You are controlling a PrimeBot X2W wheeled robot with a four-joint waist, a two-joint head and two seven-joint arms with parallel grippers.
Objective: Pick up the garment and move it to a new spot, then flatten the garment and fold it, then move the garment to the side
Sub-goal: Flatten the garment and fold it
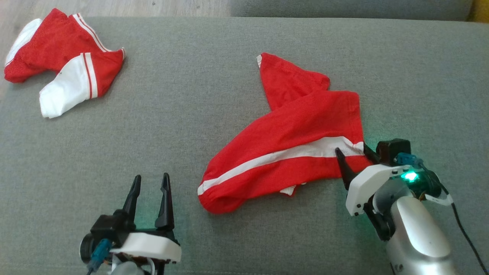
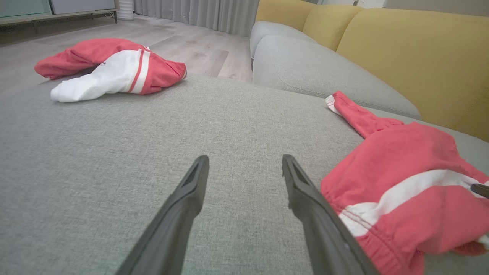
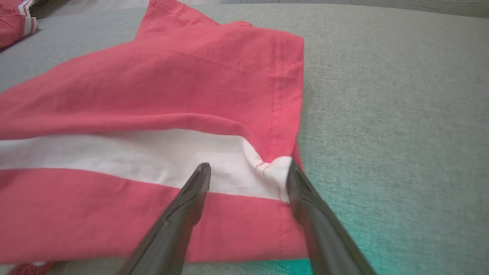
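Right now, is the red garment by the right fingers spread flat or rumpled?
Rumpled. The red garment lies twisted on the grey cushion, one part folded over another, its gathered end puffed up.

Two red-and-white garments [image 1: 290, 149] [image 1: 57, 57], two pairs of jaws, one grey sofa [image 1: 191, 114]

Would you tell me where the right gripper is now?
The right gripper is at the lower right of the head view, open, its tips at the right-hand edge of the nearer red garment.

The garment [image 3: 153, 95] runs off the right wrist view's left edge.
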